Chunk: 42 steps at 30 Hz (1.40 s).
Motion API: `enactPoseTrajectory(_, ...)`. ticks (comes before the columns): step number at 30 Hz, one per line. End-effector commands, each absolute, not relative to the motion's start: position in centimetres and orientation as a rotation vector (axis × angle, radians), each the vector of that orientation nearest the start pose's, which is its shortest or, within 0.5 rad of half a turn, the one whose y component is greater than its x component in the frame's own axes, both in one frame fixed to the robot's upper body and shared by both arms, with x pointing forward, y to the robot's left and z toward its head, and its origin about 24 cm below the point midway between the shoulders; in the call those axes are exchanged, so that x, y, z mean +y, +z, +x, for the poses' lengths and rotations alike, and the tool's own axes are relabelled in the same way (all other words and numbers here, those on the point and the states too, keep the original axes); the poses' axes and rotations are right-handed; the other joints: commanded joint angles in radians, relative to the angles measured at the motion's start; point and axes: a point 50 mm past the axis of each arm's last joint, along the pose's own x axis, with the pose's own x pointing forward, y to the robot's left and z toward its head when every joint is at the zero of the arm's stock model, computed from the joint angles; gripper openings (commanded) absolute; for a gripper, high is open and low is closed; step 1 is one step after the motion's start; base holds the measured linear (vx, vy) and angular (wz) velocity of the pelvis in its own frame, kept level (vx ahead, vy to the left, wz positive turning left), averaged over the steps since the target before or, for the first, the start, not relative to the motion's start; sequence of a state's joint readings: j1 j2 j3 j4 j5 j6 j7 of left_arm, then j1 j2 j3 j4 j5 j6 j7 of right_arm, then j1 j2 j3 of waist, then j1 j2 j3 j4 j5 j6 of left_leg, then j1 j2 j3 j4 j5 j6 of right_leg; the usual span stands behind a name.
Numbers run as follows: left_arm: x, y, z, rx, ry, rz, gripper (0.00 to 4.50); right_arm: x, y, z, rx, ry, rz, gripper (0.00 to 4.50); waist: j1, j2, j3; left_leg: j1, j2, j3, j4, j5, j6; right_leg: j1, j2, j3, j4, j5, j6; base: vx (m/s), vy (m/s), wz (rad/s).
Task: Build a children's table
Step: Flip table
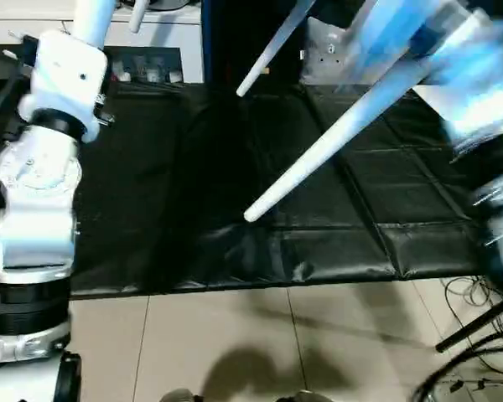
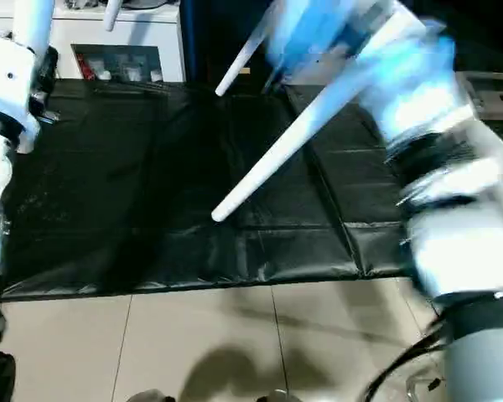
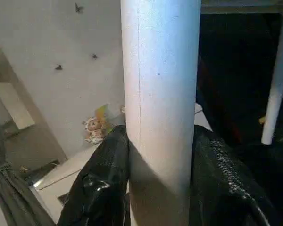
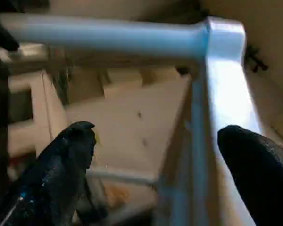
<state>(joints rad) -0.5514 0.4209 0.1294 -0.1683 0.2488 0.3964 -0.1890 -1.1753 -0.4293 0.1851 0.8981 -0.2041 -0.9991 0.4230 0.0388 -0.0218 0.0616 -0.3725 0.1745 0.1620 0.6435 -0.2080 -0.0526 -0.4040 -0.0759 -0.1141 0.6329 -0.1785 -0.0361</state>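
Left wrist view has my left end effector (image 3: 160, 188) pinching a white leg (image 3: 160, 94), one black finger (image 3: 101, 183) pressed on each side of the tube. From the head, three more legs (image 1: 335, 142) slant out over the black mat (image 1: 193, 218), already seated in the top (image 1: 465, 71), which is held up above the view. My right end effector (image 4: 155, 160) is spread wide, its fingers (image 4: 61, 174) apart beside the top's corner socket (image 4: 224, 37), gripping nothing.

I judge this to be the step after leg-fitting: all four legs are in, and the table I hold up by one of them wants setting down to stand on its legs.

Along the near edge the mat lies bare, with tile floor (image 1: 260, 343) in front. Cables (image 1: 478, 352) lie off its near right corner, and a cabinet (image 1: 151, 50) bounds the far edge.
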Motion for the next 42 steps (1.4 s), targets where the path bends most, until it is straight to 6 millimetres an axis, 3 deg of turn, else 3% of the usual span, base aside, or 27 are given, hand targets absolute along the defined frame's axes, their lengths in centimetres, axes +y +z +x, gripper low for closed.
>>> enactPoseTrajectory(1,21.1,19.3,32.2,-0.152,0.029,0.583,1.60,-10.9,26.7,35.2,-1.082,0.721,-0.859,4.50,-0.004,0.016,-0.066,0.007,0.054,-0.023,-0.085,-0.328,0.037,0.041,-0.071,0.065,-0.084,-0.291,-0.166,0.000,0.000,0.00)
enactPoseTrajectory(2,21.3,19.0,32.1,-0.142,0.033,0.581,1.60,-10.5,24.5,35.0,-1.016,0.756,-0.751,4.50,-0.004,0.020,-0.070,0.009,0.055,-0.025,-0.086,-0.335,0.034,0.042,-0.069,0.065,-0.081,-0.278,-0.174,0.000,0.000,0.00)
enactPoseTrajectory(3,21.3,18.9,32.1,-0.140,0.033,0.581,1.60,-10.5,24.2,34.9,-1.005,0.761,-0.732,4.50,-0.003,0.020,-0.068,0.012,0.056,-0.024,-0.088,-0.342,0.037,0.040,-0.069,0.066,-0.085,-0.277,-0.176,0.000,0.000,0.00)
enactPoseTrajectory(4,21.5,18.7,32.0,-0.136,0.035,0.581,1.59,-10.2,22.5,34.6,-0.947,0.781,-0.632,4.50,-0.005,0.017,-0.068,0.009,0.055,-0.024,-0.088,-0.341,0.039,0.043,-0.068,0.066,-0.084,-0.275,-0.176,0.000,0.000,0.00)
enactPoseTrajectory(7,21.6,18.1,31.9,-0.140,0.024,0.581,1.59,-10.2,20.1,33.5,-0.880,0.774,-0.509,4.50,0.003,0.022,-0.068,0.013,0.057,-0.027,-0.093,-0.336,0.030,0.044,-0.068,0.068,-0.088,-0.273,-0.168,0.000,0.000,0.00)
enactPoseTrajectory(10,21.3,17.2,31.7,-0.162,-0.031,0.585,1.59,-10.8,17.5,32.4,-0.793,0.717,-0.360,4.50,0.009,0.019,-0.068,0.014,0.057,-0.028,-0.098,-0.358,0.014,0.043,-0.071,0.068,-0.095,-0.323,-0.143,0.000,0.000,0.00)
enactPoseTrajectory(14,20.5,15.7,31.4,-0.199,-0.120,0.572,1.59,-11.7,13.2,30.6,-0.636,0.693,-0.280,4.50,0.016,0.025,-0.060,0.026,0.057,-0.031,-0.104,-0.439,-0.005,0.032,-0.072,0.066,-0.117,-0.430,-0.096,0.000,0.000,0.00)
enactPoseTrajectory(15,20.4,15.5,31.4,-0.198,-0.128,0.569,1.59,-11.8,12.9,30.3,-0.616,0.691,-0.266,4.50,0.015,0.024,-0.060,0.030,0.056,-0.032,-0.106,-0.458,-0.010,0.030,-0.072,0.065,-0.119,-0.448,-0.088,0.000,0.000,0.00)
enactPoseTrajectory(16,20.4,15.1,31.3,-0.194,-0.136,0.560,1.59,-12.3,12.1,29.7,-0.581,0.654,-0.214,4.50,0.014,0.032,-0.059,0.027,0.058,-0.036,-0.110,-0.471,-0.013,0.034,-0.072,0.063,-0.121,-0.453,-0.080,0.000,0.000,0.00)
enactPoseTrajectory(17,20.4,15.1,31.3,-0.194,-0.136,0.560,1.59,-12.3,12.1,29.7,-0.581,0.654,-0.214,4.50,0.012,0.028,-0.059,0.028,0.058,-0.035,-0.110,-0.470,-0.012,0.034,-0.071,0.064,-0.124,-0.450,-0.075,0.000,0.000,0.00)
enactPoseTrajectory(18,20.4,14.9,31.3,-0.189,-0.136,0.548,1.59,-12.9,11.7,29.4,-0.557,0.611,-0.168,4.50,0.012,0.032,-0.057,0.034,0.058,-0.035,-0.112,-0.486,-0.013,0.032,-0.071,0.063,-0.129,-0.457,-0.072,0.000,0.000,0.00)
enactPoseTrajectory(19,20.5,14.6,31.3,-0.182,-0.139,0.548,1.59,-13.6,11.1,29.0,-0.524,0.559,-0.117,4.50,0.015,0.045,-0.057,0.036,0.058,-0.038,-0.113,-0.498,-0.015,0.032,-0.073,0.061,-0.127,-0.460,-0.074,0.000,0.000,0.00)
enactPoseTrajectory(20,20.6,14.3,31.3,-0.172,-0.142,0.549,1.59,-14.2,10.5,28.7,-0.492,0.518,-0.078,4.50,0.012,0.041,-0.054,0.036,0.058,-0.039,-0.117,-0.513,-0.016,0.032,-0.072,0.058,-0.133,-0.476,-0.065,0.000,0.000,0.00)
enactPoseTrajectory(22,20.9,13.8,31.2,-0.166,-0.145,0.552,1.59,-14.9,10.2,28.3,-0.462,0.467,-0.042,4.50,0.009,0.039,-0.049,0.042,0.056,-0.042,-0.117,-0.548,-0.020,0.030,-0.072,0.053,-0.143,-0.536,-0.040,0.000,0.000,0.00)
enactPoseTrajectory(24,21.2,13.4,31.1,-0.159,-0.148,0.560,1.59,-15.6,10.1,28.2,-0.440,0.407,-0.008,4.50,0.000,0.042,-0.046,0.052,0.050,-0.045,-0.113,-0.591,-0.022,0.030,-0.073,0.034,-0.163,-0.628,-0.001,0.000,0.000,0.00)
enactPoseTrajectory(27,21.5,13.1,30.9,-0.152,-0.147,0.564,1.59,-17.0,10.1,28.6,-0.417,0.296,0.019,4.50,-0.011,0.048,-0.046,0.070,0.054,-0.053,-0.118,-0.638,-0.028,0.036,-0.073,0.015,-0.177,-0.612,0.007,0.000,0.000,0.00)
enactPoseTrajectory(29,21.7,12.9,30.9,-0.153,-0.147,0.566,1.59,-17.4,10.2,28.8,-0.406,0.261,0.015,4.50,-0.017,0.050,-0.044,0.063,0.057,-0.058,-0.126,-0.654,-0.033,0.041,-0.072,0.014,-0.175,-0.587,0.004,0.000,0.000,0.00)
enactPoseTrajectory(31,21.7,12.9,30.8,-0.152,-0.148,0.567,1.59,-17.7,10.3,29.1,-0.393,0.255,0.016,4.50,-0.024,0.050,-0.044,0.064,0.056,-0.060,-0.127,-0.675,-0.038,0.042,-0.075,0.010,-0.176,-0.596,0.006,0.000,0.000,0.00)
enactPoseTrajectory(33,21.7,12.7,30.8,-0.148,-0.159,0.572,1.59,-18.0,10.6,29.8,-0.365,0.248,0.024,4.50,-0.029,0.057,-0.040,0.067,0.060,-0.065,-0.131,-0.714,-0.044,0.048,-0.075,-0.004,-0.177,-0.597,0.006,0.000,0.000,0.00)
enactPoseTrajectory(34,21.7,12.5,30.7,-0.147,-0.163,0.573,1.59,-18.2,10.8,30.4,-0.348,0.237,0.035,4.50,-0.032,0.058,-0.039,0.064,0.065,-0.070,-0.139,-0.747,-0.052,0.054,-0.072,-0.009,-0.169,-0.574,0.005,0.000,0.000,0.00)
enactPoseTrajectory(36,21.6,12.4,30.7,-0.145,-0.169,0.578,1.59,-18.5,11.2,31.6,-0.314,0.227,0.063,4.50,-0.032,0.059,-0.036,0.065,0.068,-0.068,-0.149,-0.788,-0.061,0.054,-0.066,-0.006,-0.156,-0.563,0.000,0.000,0.000,0.00)
enactPoseTrajectory(38,21.7,12.3,30.7,-0.144,-0.169,0.580,1.59,-18.5,11.5,32.6,-0.293,0.249,0.086,4.50,-0.033,0.058,-0.035,0.073,0.061,-0.061,-0.141,-0.783,-0.065,0.045,-0.071,-0.007,-0.162,-0.604,0.003,0.000,0.000,0.00)
enactPoseTrajectory(40,21.7,12.2,30.8,-0.142,-0.169,0.582,1.59,-18.2,12.0,33.8,-0.277,0.280,0.104,4.50,-0.039,0.059,-0.034,0.083,0.049,-0.058,-0.120,-0.749,-0.056,0.039,-0.077,-0.027,-0.189,-0.690,0.030,0.000,0.000,0.00)
enactPoseTrajectory(41,21.8,12.2,30.8,-0.141,-0.169,0.582,1.59,-18.2,12.0,34.0,-0.272,0.281,0.106,4.50,-0.043,0.060,-0.032,0.080,0.051,-0.061,-0.122,-0.753,-0.055,0.041,-0.075,-0.035,-0.189,-0.697,0.037,0.000,0.000,0.00)
enactPoseTrajectory(42,21.8,12.2,30.9,-0.140,-0.170,0.583,1.59,-18.4,12.1,34.8,-0.249,0.266,0.110,4.50,-0.039,0.071,-0.030,0.065,0.063,-0.063,-0.143,-0.790,-0.059,0.057,-0.063,-0.039,-0.166,-0.655,0.035,0.000,0.000,0.00)
